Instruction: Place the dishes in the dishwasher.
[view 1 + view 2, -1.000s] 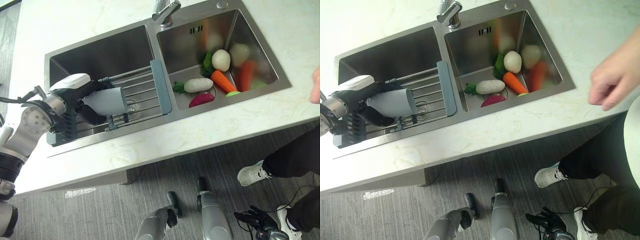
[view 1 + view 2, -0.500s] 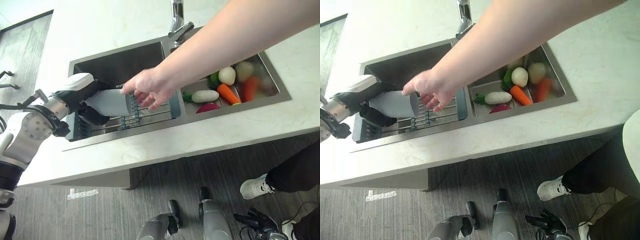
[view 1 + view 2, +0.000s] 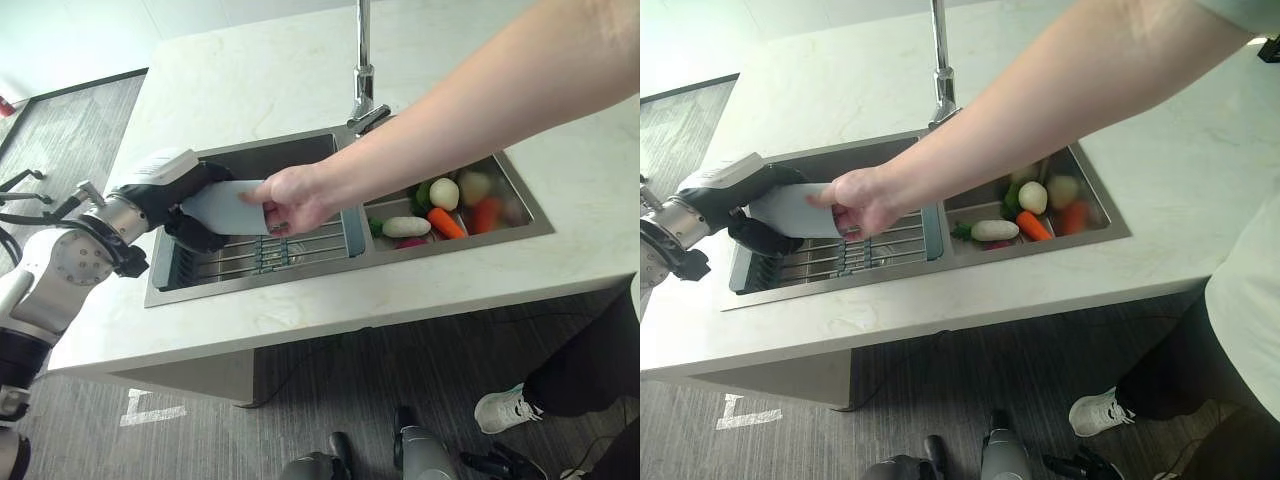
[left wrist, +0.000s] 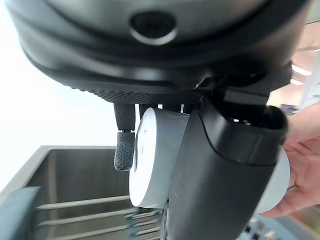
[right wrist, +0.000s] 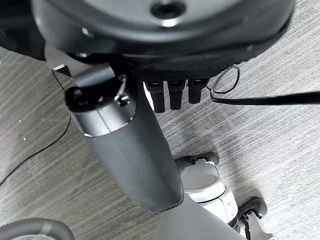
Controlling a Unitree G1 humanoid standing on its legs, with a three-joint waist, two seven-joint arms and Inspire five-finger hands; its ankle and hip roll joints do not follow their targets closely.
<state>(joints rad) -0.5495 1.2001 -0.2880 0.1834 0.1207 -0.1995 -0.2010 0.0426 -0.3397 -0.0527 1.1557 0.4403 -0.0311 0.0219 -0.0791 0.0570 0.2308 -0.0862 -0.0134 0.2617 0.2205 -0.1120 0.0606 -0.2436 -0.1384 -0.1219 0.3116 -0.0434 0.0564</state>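
Note:
A pale grey-blue cup (image 3: 222, 206) lies on its side just above the left basin of the steel sink (image 3: 290, 155). My left hand (image 3: 172, 192) is shut round its base end, thumb (image 4: 225, 165) across the cup (image 4: 155, 155). A person's hand (image 3: 290, 198) grips the cup's other end, the arm reaching in from the upper right. Below the cup a wire rack (image 3: 305, 245) with grey-blue end bars spans the basin. My right hand (image 5: 125, 145) hangs over the floor, fingers relaxed and holding nothing.
The right basin holds toy vegetables (image 3: 425, 222): a white radish, a carrot and others. A tall faucet (image 3: 362, 70) stands behind the sink divider. Pale marble counter (image 3: 400, 295) surrounds the sink. The person's leg and shoe (image 3: 560, 385) stand at the lower right.
The camera has lifted and pulled back. A person's arm reached in from the right and took hold of the cup's free end. My left hand keeps its hold on the cup.

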